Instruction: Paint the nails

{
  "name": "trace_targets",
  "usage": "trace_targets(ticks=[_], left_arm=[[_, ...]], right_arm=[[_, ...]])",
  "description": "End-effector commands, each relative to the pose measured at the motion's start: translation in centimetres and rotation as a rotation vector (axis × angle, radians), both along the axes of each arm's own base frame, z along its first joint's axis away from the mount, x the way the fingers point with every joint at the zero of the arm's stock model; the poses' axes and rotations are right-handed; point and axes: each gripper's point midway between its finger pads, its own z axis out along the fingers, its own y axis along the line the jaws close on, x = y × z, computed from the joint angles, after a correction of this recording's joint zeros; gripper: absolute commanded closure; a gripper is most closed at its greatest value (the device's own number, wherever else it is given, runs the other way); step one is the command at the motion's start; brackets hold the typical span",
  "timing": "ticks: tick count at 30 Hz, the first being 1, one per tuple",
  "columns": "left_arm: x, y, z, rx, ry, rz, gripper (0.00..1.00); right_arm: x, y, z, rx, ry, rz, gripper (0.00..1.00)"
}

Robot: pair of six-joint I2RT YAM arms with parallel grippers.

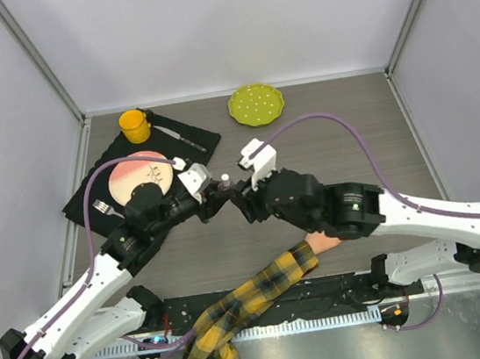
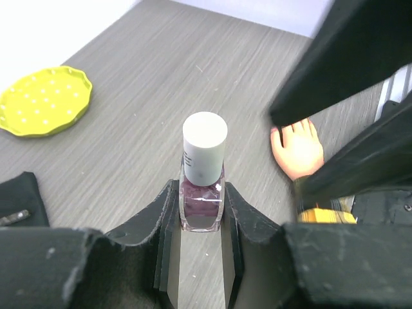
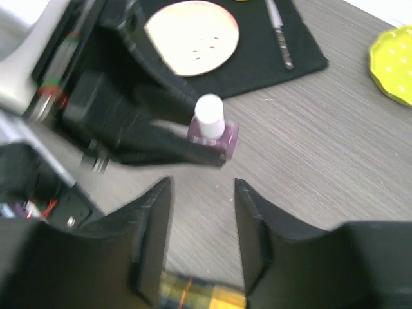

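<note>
A small polish bottle [image 2: 205, 145] with a white cap and purple glass is held upright above the table. My left gripper [image 2: 201, 193] is shut on its glass body; it also shows in the top view [image 1: 217, 196]. In the right wrist view the bottle [image 3: 212, 132] is just ahead of my open, empty right gripper [image 3: 203, 193], which sits at centre in the top view [image 1: 241, 200]. The pale mannequin hand [image 2: 299, 149] lies right of the bottle, partly behind the right fingers [image 2: 347, 71]. Its nails [image 2: 288, 127] are barely discernible. The plaid sleeve [image 1: 263, 287] runs toward the near edge.
A black mat [image 1: 92, 195] at back left carries a pink plate [image 1: 138, 177], a knife [image 1: 180, 137], a fork [image 1: 104, 208] and a yellow cup [image 1: 134, 124]. A yellow-green dotted plate [image 1: 257, 104] is at the back. Walls enclose the table on three sides.
</note>
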Motion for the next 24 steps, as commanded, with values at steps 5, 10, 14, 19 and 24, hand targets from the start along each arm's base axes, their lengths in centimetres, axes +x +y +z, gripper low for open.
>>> trace_targets(ticks=[5, 10, 14, 19, 24], left_arm=[[-2.2, -1.7, 3.6, -0.074, -0.072, -0.175, 1.00], [-6.3, -3.2, 3.6, -0.086, -0.019, -0.438, 1.00], [-7.0, -3.7, 3.2, -0.078, 0.050, -0.501, 1.00], [-7.1, -3.7, 3.2, -0.075, 0.056, -0.505, 1.00], [-7.1, -3.7, 3.2, -0.074, 0.055, -0.502, 1.00]], right_arm=[[-1.7, -3.2, 2.7, 0.050, 0.006, 0.262, 0.38], [-3.4, -2.4, 3.8, 0.059, 0.064, 0.483, 0.34], [-3.8, -1.9, 3.4, 0.019, 0.080, 0.565, 0.34], [-3.8, -1.8, 3.5, 0.013, 0.088, 0.585, 0.37], [-3.5, -1.8, 3.1, -0.016, 0.079, 0.593, 0.58]])
